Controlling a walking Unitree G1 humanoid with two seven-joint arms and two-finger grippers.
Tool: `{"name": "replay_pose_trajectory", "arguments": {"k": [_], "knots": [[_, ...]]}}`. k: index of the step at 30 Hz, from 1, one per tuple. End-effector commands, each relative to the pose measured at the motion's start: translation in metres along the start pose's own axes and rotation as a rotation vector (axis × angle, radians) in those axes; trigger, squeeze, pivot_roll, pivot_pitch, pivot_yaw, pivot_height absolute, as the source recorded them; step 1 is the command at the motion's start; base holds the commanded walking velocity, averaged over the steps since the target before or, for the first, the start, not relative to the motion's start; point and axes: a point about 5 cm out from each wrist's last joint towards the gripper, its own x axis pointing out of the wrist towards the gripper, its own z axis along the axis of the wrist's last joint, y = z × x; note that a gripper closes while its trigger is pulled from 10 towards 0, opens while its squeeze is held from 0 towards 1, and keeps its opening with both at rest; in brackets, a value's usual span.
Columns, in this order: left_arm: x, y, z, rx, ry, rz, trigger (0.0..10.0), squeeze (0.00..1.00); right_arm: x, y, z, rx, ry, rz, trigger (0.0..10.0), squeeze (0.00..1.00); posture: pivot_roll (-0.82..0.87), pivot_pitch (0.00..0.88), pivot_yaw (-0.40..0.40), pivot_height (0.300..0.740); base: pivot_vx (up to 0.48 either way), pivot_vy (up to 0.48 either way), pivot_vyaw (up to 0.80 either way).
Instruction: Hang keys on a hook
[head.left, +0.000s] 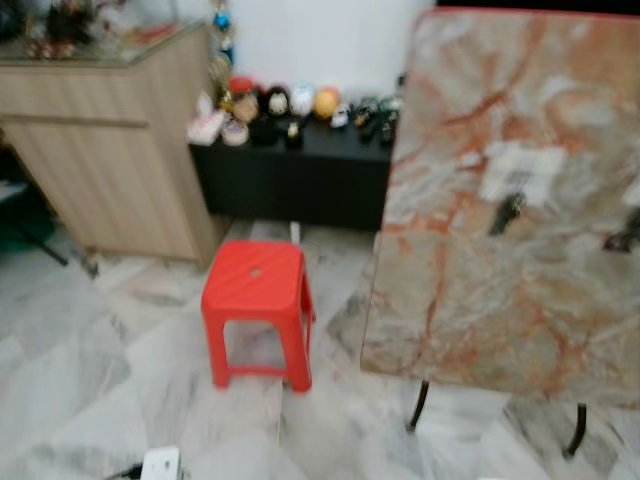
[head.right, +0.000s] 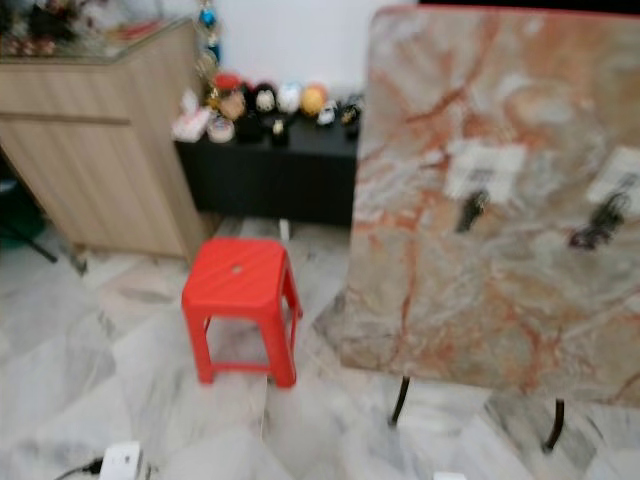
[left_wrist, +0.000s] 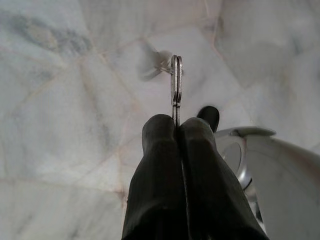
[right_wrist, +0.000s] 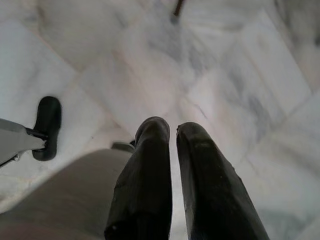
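Pale grey-veined marble floor (head.left: 100, 400) underfoot, a red plastic stool (head.left: 255, 310) ahead, and the keys already in hand.

The left gripper (left_wrist: 177, 127) hangs over the floor with its black fingers pressed tight on a flat silver key (left_wrist: 176, 82), edge-on, its ring blurred beyond; the right gripper (right_wrist: 171, 132) hangs idle, its fingers a narrow gap apart and holding nothing. To the right stands a brown-and-rust marbled table (head.left: 500, 200) with small dark objects on top; behind are a light wooden cabinet (head.left: 110, 150) and a low black shelf (head.left: 290, 170) of trinkets. No hook can be made out. The thin pinch is the likely risk: a jolt while walking could twist the key or let it slip out.
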Motion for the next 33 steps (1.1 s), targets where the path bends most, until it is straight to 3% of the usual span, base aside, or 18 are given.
{"name": "replay_pose_trajectory", "arguments": {"k": [1,3,33], "knots": [[-0.0003,-0.0042,-0.0046,0.021,0.017,-0.013,10.0,0.0,-0.0015,-0.0065,-0.0035,0.008,0.008,-0.017,10.0,0.0,0.04,0.0,-0.037,0.74,0.0,0.0,0.8],[-0.0002,-0.0042,-0.0041,0.04,0.014,-0.01,10.0,0.0,-0.0017,-0.006,-0.0044,0.05,0.003,-0.013,10.0,0.0,0.04,0.0,-0.036,0.74,0.0,0.0,0.0],[-0.0002,-0.0042,-0.0031,0.048,0.006,-0.017,10.0,0.0,-0.0017,-0.0045,-0.0041,0.061,-0.006,-0.005,10.0,0.0,0.04,0.0,-0.035,0.74,0.0,-0.382,0.0]]}}
